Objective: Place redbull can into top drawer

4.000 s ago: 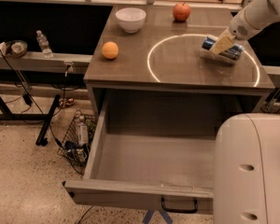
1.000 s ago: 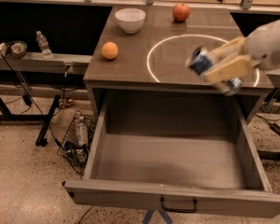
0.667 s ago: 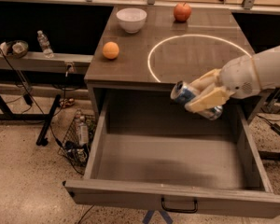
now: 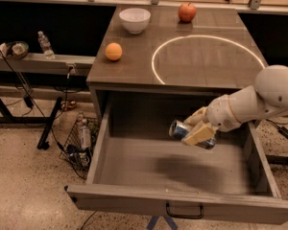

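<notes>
Gripper (image 4: 196,128), centre-right of your frame: fingers closed around the redbull can (image 4: 177,130), which you hold lying sideways above the floor of the open top drawer (image 4: 134,201), your white arm (image 4: 259,102) reaching in from the right edge, angled down and leftward.

The gripper (image 4: 194,131), four seconds ago down on the table (image 4: 201,66) inside the white ring, has carried the can (image 4: 178,129) off the front edge and down into the drawer (image 4: 134,164). It now hangs just above the floor, still clamped on the can, which lies sideways.
</notes>
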`<state>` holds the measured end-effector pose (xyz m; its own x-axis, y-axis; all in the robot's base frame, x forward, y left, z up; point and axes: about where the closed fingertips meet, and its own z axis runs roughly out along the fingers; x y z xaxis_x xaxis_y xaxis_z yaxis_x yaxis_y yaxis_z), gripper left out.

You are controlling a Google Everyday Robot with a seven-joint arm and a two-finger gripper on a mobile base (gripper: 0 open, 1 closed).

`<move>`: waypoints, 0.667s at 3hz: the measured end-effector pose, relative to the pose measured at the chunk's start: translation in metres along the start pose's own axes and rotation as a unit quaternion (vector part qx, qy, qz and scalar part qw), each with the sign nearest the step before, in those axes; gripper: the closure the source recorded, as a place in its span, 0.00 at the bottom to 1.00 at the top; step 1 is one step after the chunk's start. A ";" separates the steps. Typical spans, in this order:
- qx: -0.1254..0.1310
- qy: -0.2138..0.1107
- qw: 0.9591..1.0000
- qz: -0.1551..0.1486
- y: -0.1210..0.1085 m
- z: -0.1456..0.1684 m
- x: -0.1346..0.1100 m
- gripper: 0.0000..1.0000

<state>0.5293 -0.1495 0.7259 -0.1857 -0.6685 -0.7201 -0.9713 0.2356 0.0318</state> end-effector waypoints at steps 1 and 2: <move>0.033 0.020 0.999 0.020 -0.010 0.016 0.021 1.00; 0.047 0.040 0.997 0.041 -0.020 0.040 0.037 1.00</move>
<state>0.5478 -0.1509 0.6705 -0.2787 -0.6983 -0.6593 -0.9352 0.3535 0.0209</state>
